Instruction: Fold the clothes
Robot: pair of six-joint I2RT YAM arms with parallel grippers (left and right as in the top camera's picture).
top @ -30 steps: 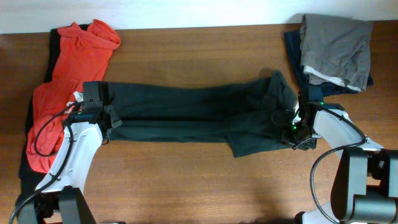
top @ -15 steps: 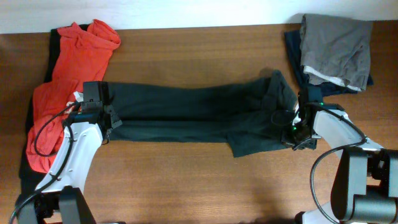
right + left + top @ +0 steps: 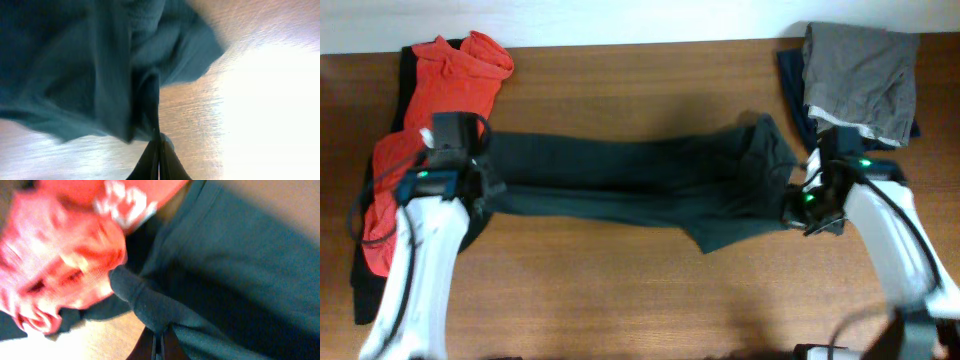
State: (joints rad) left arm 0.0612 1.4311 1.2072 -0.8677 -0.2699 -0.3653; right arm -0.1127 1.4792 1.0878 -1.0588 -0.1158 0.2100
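Two pincers clenched on the dark T-shirt (image 3: pixel 630 185): left pincer (image 3: pixel 158 344) grasps the end beside the red T-shirt (image 3: pixel 440 90), right pincer (image 3: pixel 159 150) the end farthest from it. Shirt stretched over the tabletop (image 3: pixel 620 300), probably pulled taut to flatten it for folding.

The wooden table (image 3: pixel 620 290) bears a dark T-shirt (image 3: pixel 620 175) across its middle, a red T-shirt (image 3: pixel 450 85) left, grey clothes (image 3: pixel 860 70) right.

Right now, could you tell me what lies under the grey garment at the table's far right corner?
A navy garment and a white edge peek out beneath the grey garment; the rest of them is covered.
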